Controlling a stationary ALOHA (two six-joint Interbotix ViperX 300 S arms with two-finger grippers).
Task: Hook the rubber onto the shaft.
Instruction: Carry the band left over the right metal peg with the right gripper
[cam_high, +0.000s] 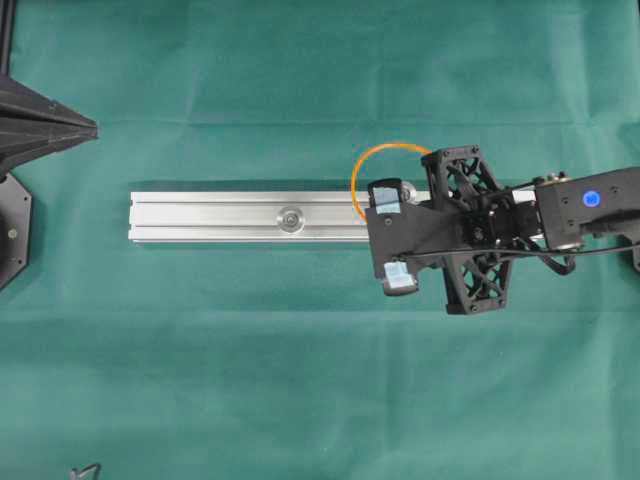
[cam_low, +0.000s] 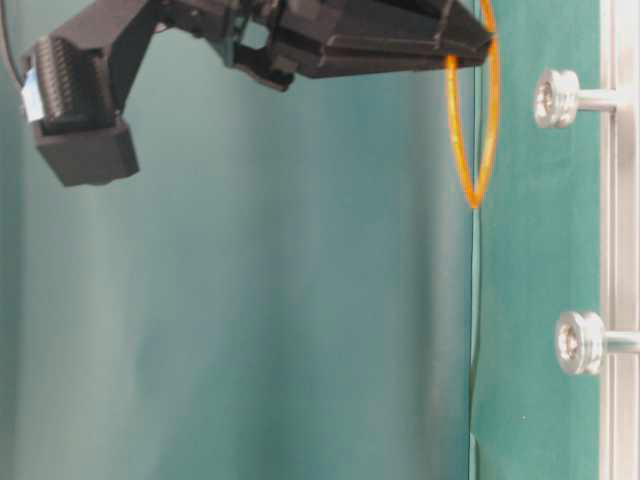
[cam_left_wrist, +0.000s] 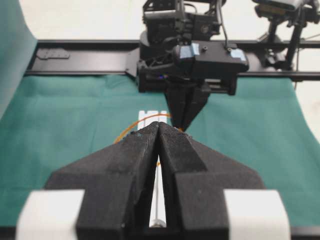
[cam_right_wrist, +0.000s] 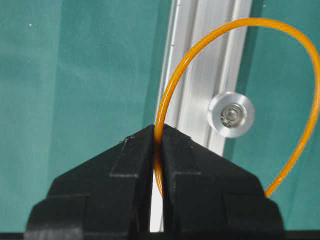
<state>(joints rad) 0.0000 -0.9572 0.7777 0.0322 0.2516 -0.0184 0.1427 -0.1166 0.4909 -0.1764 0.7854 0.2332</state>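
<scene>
Lying across the green tabletop (cam_high: 300, 380), silver rail (cam_high: 220, 217). Above its end, right pincer (cam_right_wrist: 157, 131) pinching the rubber (cam_right_wrist: 172, 80), loop hanging beside the shaft (cam_right_wrist: 231, 114). Carrying step underway; next, lowering loop over that shaft.

Overall light: bright and even in all four views.
Glare: the long silver aluminium rail (cam_high: 250, 217) shines pale along its ridges in the overhead view.
Shadows: soft and faint on the green cloth-covered table (cam_high: 300, 380).
Focus: the right wrist view is sharp on the thin orange rubber band (cam_right_wrist: 172, 80); the table-level view is softly blurred.
</scene>
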